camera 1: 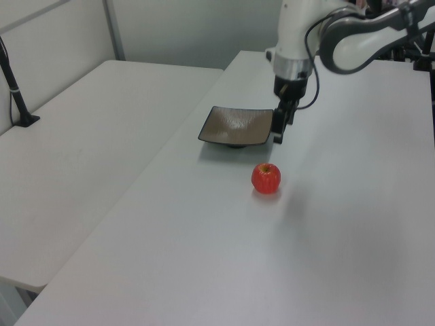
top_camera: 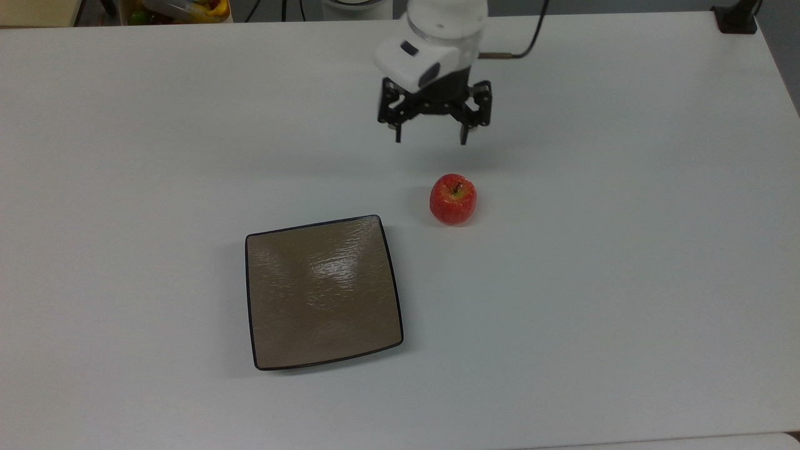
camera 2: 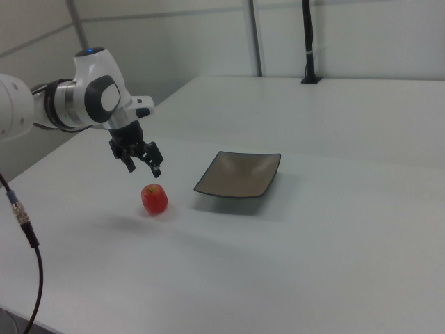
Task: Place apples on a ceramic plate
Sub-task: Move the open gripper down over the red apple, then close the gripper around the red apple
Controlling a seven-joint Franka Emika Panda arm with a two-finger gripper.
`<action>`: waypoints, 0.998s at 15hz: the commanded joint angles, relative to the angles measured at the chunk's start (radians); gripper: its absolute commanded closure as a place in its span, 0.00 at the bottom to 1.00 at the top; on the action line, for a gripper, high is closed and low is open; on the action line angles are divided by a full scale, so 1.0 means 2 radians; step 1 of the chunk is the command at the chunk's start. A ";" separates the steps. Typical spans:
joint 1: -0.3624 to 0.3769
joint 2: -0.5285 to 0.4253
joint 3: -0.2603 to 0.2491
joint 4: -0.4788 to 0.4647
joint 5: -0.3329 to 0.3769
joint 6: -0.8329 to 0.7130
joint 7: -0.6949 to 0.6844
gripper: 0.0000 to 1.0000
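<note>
The apple point(top_camera: 453, 199) is sitting upright on the white table point(top_camera: 625, 250), stem pointing up, just beside the far right corner of the ceramic plate point(top_camera: 322, 292) in the top view and not touching it. The plate is lying flat and is carrying nothing.

The gripper point(top_camera: 432, 137) is hanging in the air near the apple, on its far side in the top view, with its two fingers spread wide and gripping nothing. In the right view the gripper point(camera 2: 144, 168) is hovering above the fruit and slightly to the right view's left of it; the exact height above the skin is hard to judge from these angles.

Handling notes:
- The apple is probably light and rigid. Its skin is looking mottled and faintly glossy, so it may be somewhat slippery under hard pads.
- Its round body is offering no flat faces. The fingers should be closing across the widest band, at mid-height, on two opposite sides.
- A grip set too high is likely to squeeze the fruit downward and out; a grip on the stem is not advisable.
- An off-centre approach risks nudging the apple into a roll.
- The plate is looking glazed and brittle. Release should be happening low over its centre, where the shallow dip should be stopping the fruit from rolling off.
</note>
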 commanded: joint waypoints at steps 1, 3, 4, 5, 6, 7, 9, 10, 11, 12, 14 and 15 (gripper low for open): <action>0.022 0.072 0.010 0.063 -0.021 0.001 0.030 0.00; 0.028 0.096 0.011 0.072 -0.042 0.003 0.045 0.00; 0.032 0.108 0.011 0.076 -0.052 0.004 0.050 0.00; 0.034 0.129 0.011 0.090 -0.059 0.007 0.058 0.00; 0.035 0.140 0.011 0.099 -0.064 0.007 0.061 0.00; 0.035 0.146 0.011 0.101 -0.072 0.007 0.063 0.00; 0.035 0.150 0.011 0.101 -0.081 0.007 0.063 0.00; 0.035 0.152 0.011 0.101 -0.084 0.007 0.063 0.00; 0.035 0.155 0.011 0.101 -0.092 0.007 0.063 0.08; 0.035 0.160 0.011 0.101 -0.106 0.007 0.064 0.44; 0.035 0.162 0.011 0.100 -0.109 0.007 0.064 0.62; 0.035 0.161 0.011 0.100 -0.109 0.007 0.065 0.62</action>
